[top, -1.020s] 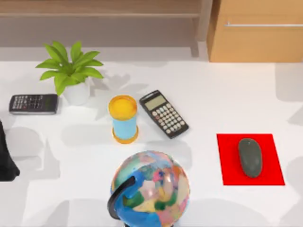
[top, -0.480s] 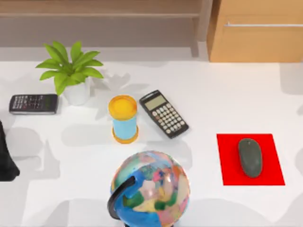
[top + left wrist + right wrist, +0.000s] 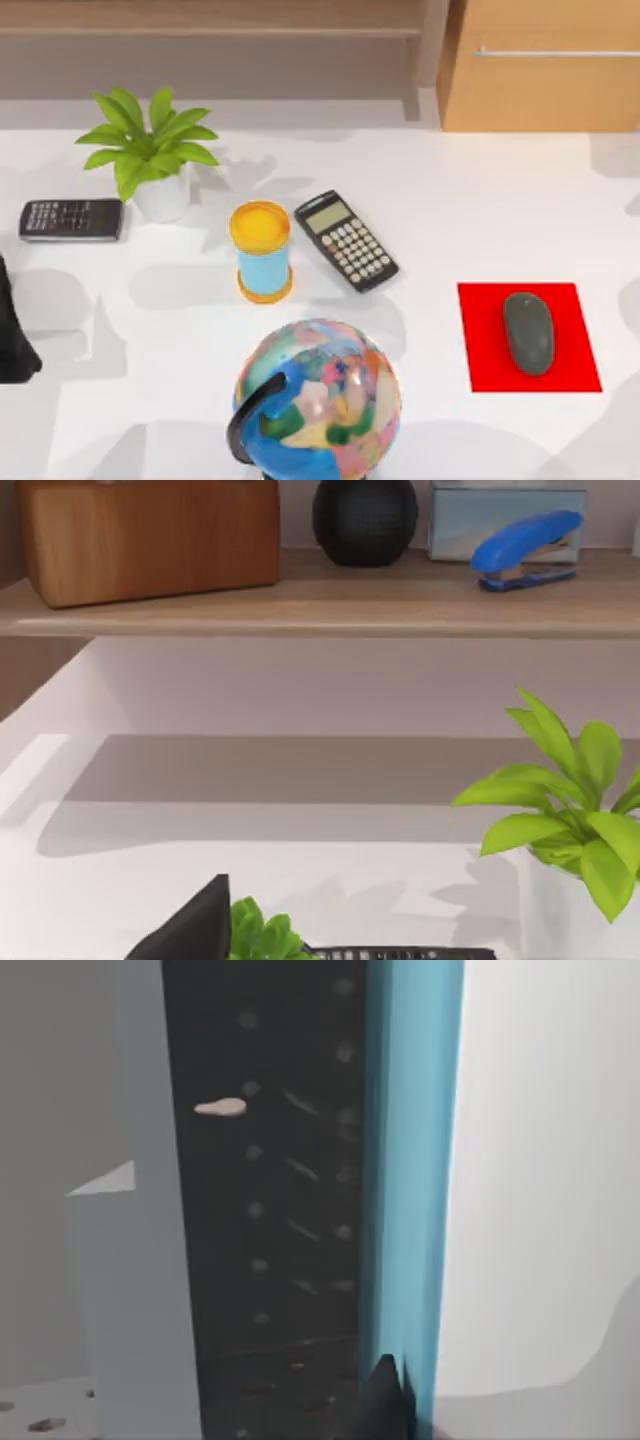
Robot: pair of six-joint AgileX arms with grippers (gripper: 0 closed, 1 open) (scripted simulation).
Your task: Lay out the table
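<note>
Plainly early in laying out the desk (image 3: 480, 200), the wide white surface spanning the top view from left edge to right; judged barely begun, with nothing lifted or gripped; potted plant (image 3: 150, 150) at upper left, likely set back there to keep the working middle free; dark calculator (image 3: 70, 219) lying flat just left of the plant's pot, close to the left arm (image 3: 12, 345) at the far left edge and so perhaps the easiest first pick; second calculator (image 3: 347, 240) lying askew near the centre, apart from the yellow-capped blue cylinder (image 3: 261, 252) standing upright just to its left; globe (image 3: 318, 400) at lower centre, tall enough to obstruct any reach across from below; grey mouse (image 3: 528, 333) resting on the red mat (image 3: 485, 360) at lower right, seemingly already in its proper place; light-wood cabinet (image 3: 540, 90) at upper right, behind the desk; left gripper (image 3: 195, 930) low over the desk near the plant (image 3: 570, 810), facing a shelf (image 3: 300, 615) with a blue stapler (image 3: 525, 545); right gripper (image 3: 385, 1400) close against a dark panel with a blue edge (image 3: 410, 1160), well away from the objects; for both, cannot tell whether the jaws are spread or pressed together.
</note>
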